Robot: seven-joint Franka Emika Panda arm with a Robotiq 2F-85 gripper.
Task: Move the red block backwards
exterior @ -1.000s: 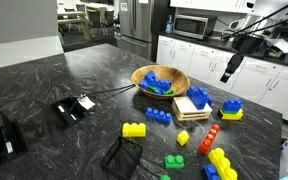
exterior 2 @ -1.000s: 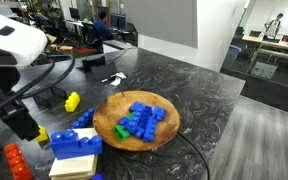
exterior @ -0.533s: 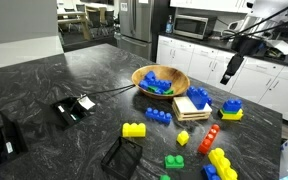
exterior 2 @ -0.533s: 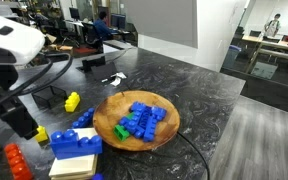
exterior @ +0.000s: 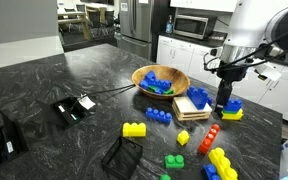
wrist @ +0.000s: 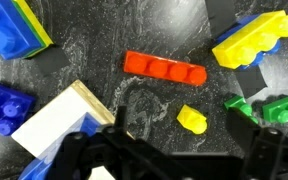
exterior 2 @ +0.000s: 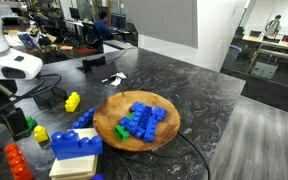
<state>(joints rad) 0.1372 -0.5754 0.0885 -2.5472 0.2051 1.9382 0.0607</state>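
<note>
Yellow bricks (exterior: 222,163) are sitting nearest, at the near right of the dark counter (exterior: 94,85), w/ the red block (exterior: 212,137) lying flat just beyond them, nothing gripping it. Gripper (exterior: 224,97) is hanging above, slightly farther back. In wrist view its jaws are looking spread & empty.

Risk, imo: fingers descending off-centre are likely clipping the small yellow piece (wrist: 192,120) or green brick (wrist: 266,108) close by, or twisting the block so it's slipping out. Carrying it back low is also risking a bump into the yellow-blue brick (exterior: 231,110), sitting just beyond it.

Farther back & left, wooden blocks (exterior: 192,105) & a blue brick (exterior: 159,115) are crowding the route. The bowl (exterior: 136,78) of blue bricks is sitting farthest, well apart.
</note>
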